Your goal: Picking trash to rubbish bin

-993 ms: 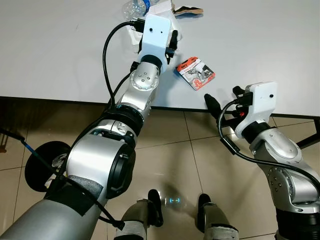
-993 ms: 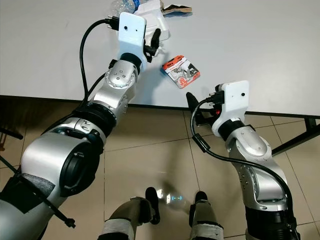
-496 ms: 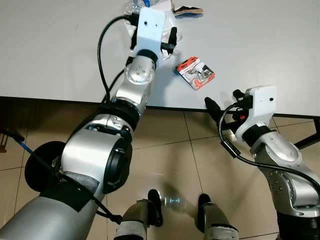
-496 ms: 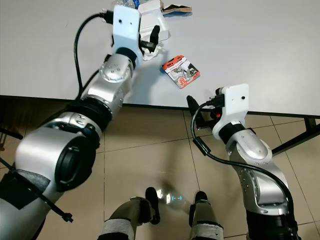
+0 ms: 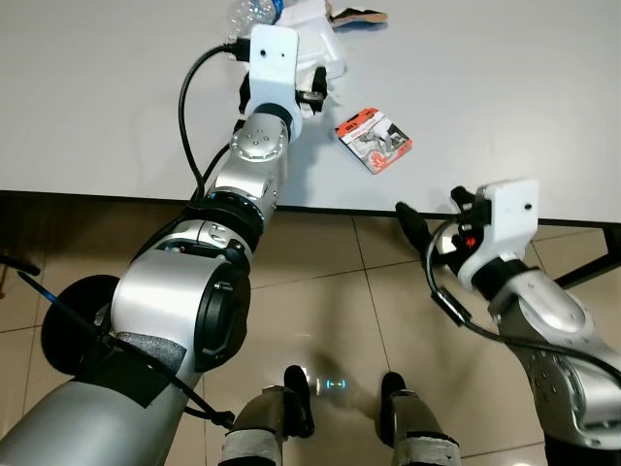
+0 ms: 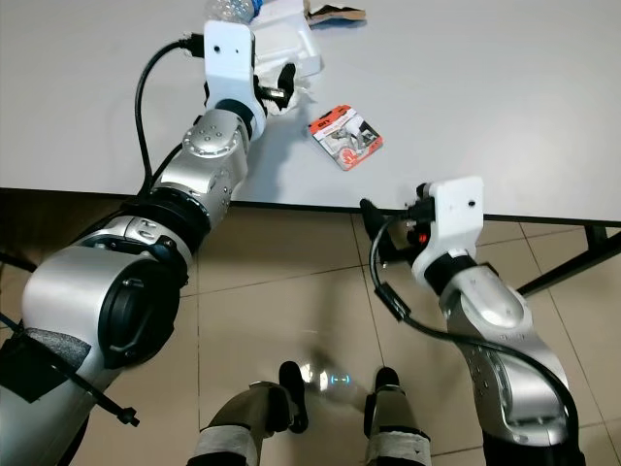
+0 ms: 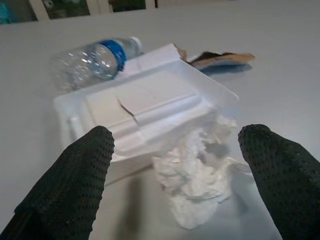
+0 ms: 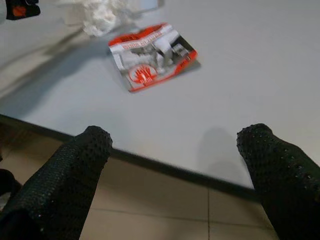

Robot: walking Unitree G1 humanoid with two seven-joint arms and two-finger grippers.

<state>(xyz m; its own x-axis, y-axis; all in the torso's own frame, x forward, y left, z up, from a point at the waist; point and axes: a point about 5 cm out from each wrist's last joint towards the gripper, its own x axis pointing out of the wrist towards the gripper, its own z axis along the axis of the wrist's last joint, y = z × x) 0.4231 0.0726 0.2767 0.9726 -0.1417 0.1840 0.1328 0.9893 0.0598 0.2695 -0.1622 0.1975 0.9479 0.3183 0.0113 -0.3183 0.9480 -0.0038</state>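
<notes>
Crumpled tissue between open left tool

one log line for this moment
left gripper: jaws open, over tissue by tray | right gripper: jaws open, at table edge, facing packet

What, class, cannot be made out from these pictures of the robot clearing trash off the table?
- Plastic bottle: in the eye views the top edge cuts it off.
- Brown scrap: too small and flat to identify; cut by the top edge in the eye views.
- Red packet: its print is too small to read.
- White tray: the left gripper and arm cover part of it in the eye views.
- Crumpled tissue: mostly behind the left wrist in the eye views.
</notes>
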